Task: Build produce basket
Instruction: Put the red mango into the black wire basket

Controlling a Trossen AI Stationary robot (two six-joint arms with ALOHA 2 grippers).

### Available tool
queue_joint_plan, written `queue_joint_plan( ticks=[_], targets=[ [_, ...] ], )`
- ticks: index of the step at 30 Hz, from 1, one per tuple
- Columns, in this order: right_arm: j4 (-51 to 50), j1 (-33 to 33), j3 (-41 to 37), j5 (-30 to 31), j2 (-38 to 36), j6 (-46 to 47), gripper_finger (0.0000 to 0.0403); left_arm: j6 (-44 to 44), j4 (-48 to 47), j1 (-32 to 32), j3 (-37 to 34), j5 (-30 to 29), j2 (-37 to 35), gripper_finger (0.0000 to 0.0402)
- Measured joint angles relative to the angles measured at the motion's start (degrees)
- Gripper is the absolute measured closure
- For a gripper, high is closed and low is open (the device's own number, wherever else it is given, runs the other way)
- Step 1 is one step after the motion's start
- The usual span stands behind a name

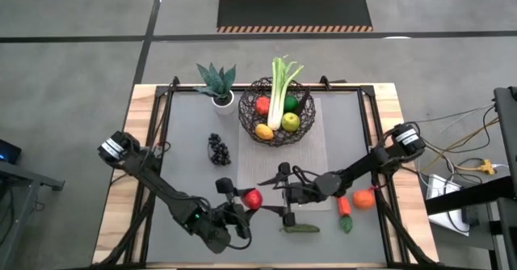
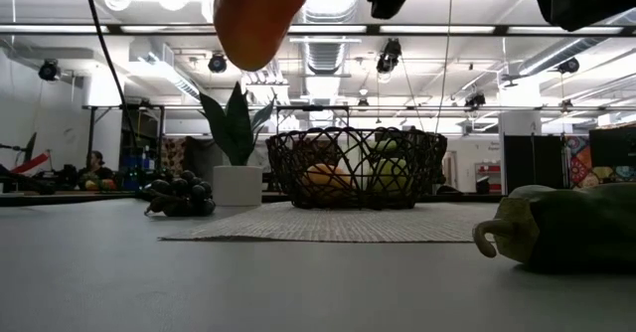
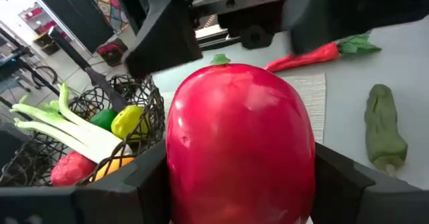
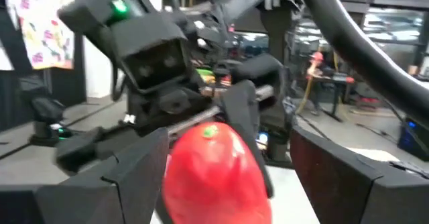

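Observation:
My left gripper (image 1: 245, 200) is shut on a red round fruit (image 1: 254, 198), held above the mat near the table's front middle. My right gripper (image 1: 284, 194) is open and faces it from the right. In the right wrist view its fingers stand on either side of the fruit (image 4: 214, 174); I cannot tell whether they touch it. The dark wire basket (image 1: 276, 112) stands at the back middle. It holds a leek (image 1: 283, 88), a red fruit, a green fruit and a yellow fruit. Dark grapes (image 1: 219, 149) lie on the table left of the mat. My left gripper pinches the red fruit by its two opposite sides (image 3: 175, 150) between its two fingers (image 3: 134, 184). The fingers come about level from the table's left. The fruit is lifted clear of the table, as the low view (image 2: 258, 14) shows. Its green-tipped end (image 3: 220, 60) points away toward my right gripper.
A green vegetable (image 1: 300, 229) lies near the front edge under my right gripper, also in the low view (image 2: 566, 228). A carrot (image 1: 343, 207) and an orange fruit (image 1: 363, 198) lie at the front right. A white pot with a spiky plant (image 1: 220, 88) stands left of the basket.

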Motion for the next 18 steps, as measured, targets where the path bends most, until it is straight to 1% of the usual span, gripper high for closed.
queue_joint_plan(
  ticks=[8,12,16,18],
  targets=[
    [-0.8,0.0,0.0,1.2,0.1,0.6,0.011,0.4,0.4,2.4,-0.1,-0.1,0.0,0.0165],
    [-0.9,-0.2,0.0,1.7,0.1,0.6,0.011,0.8,3.2,4.1,-0.3,0.1,0.0,0.0165],
    [-2.7,-0.2,0.0,5.5,0.1,1.1,0.011,4.6,6.6,4.7,-0.5,2.8,0.1,0.0165],
    [-3.6,-0.2,0.0,5.8,0.2,1.0,0.011,5.1,8.0,4.6,-0.5,3.2,0.1,0.0165]
  ],
)
